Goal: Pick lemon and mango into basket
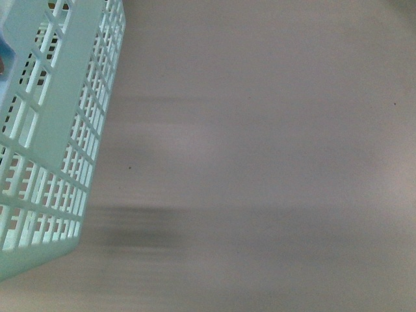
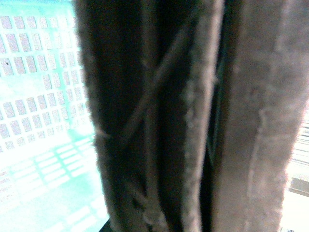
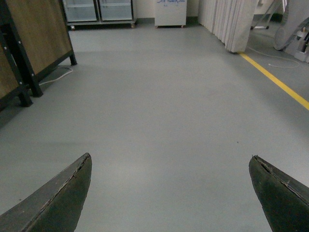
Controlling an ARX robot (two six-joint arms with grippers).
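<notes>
Basket (image 1: 71, 78) (contents hidden) fills the front view's left edge.

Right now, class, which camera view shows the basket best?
The front view: the basket shows its slotted side clearly at the left. The left wrist view shows only blurred teal grid behind something dark. The right wrist view shows no basket.

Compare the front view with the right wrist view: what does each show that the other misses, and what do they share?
Only the front view shows the basket, its slotted teal side filling the left edge. Only the right wrist view shows the right gripper with its fingers wide apart, a yellow floor line, wooden panels on black frames and a pale curtain. Both show grey floor, blurred in the front view; neither shows the lemon or the mango.
</notes>
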